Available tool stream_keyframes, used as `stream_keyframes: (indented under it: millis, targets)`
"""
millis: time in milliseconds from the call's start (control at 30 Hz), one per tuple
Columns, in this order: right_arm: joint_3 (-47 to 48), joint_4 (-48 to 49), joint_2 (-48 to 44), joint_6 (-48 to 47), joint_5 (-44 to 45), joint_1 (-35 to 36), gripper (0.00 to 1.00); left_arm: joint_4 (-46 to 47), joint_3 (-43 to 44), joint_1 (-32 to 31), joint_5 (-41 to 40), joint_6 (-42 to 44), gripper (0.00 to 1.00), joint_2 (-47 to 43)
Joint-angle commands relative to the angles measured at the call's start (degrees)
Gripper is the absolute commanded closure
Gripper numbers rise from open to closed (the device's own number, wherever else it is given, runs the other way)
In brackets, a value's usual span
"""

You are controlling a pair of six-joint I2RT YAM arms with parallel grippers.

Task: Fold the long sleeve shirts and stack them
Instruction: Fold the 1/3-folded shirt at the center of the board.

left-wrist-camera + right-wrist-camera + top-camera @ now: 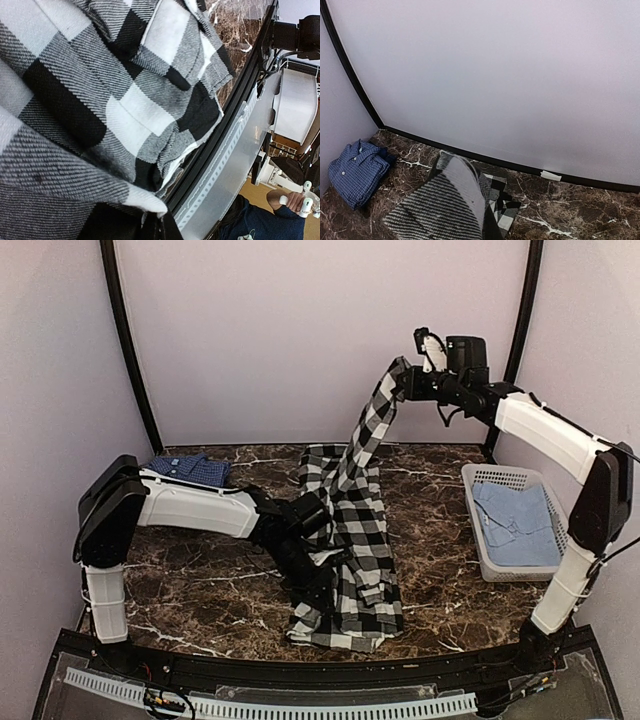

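The black-and-white checked shirt (360, 530) lies lengthwise on the marble table (200, 580), with one part pulled up as a taut strip toward the back. My right gripper (405, 385) is high above the table's rear edge, shut on the top of that strip. In the right wrist view the cloth (445, 210) drapes over the jaws. My left gripper (312, 585) is low near the front edge, shut on a fold of the shirt's lower part. There the checked cloth (125, 110) covers the left and middle of the left wrist view and hides the fingertips. The dark blue fine-checked shirt (190, 470) (357, 172) lies folded at the back left.
A white slotted basket (500, 476) stands at the right with a light blue garment (515, 520) in it. The black front rail and perforated strip (235, 145) run close to the shirt's hem. Walls enclose the back and sides.
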Motion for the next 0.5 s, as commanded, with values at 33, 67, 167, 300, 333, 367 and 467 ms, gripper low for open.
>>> stream_keyframes:
  millis: [33,67,167,300,333,367,467]
  targets:
    - [1.01,2.83,2.03,0.62,-1.47,0.36,1.0,1.19,2.01,-0.25,2.88,-1.01,0.96,1.39]
    - [0.4,2.78,2.2,0.9,-1.7,0.44,1.0,1.5,2.41,-0.29,2.97,-1.14,0.94,1.54]
    - [-2.09,2.61,1.79,1.84,-2.31,1.14,1.0,0.3,3.93,-0.33,2.03,-0.29,0.75,1.11]
    - [-4.99,0.78,1.71,2.15,-2.64,3.63,1.0,-1.17,3.48,0.27,-1.99,-0.37,0.58,-3.65]
    - [-5.83,0.57,1.65,2.11,-2.81,4.43,1.0,-1.41,3.08,0.41,-2.99,-0.77,0.57,-5.65]
    - [-6.78,0.5,1.59,2.11,-2.96,5.23,1.0,-1.5,1.95,0.95,-3.35,-1.02,0.56,-6.64]
    - [-9.12,0.47,2.1,2.23,-4.02,7.86,1.0,-2.49,-0.99,1.74,-6.09,-1.94,0.56,-11.61]
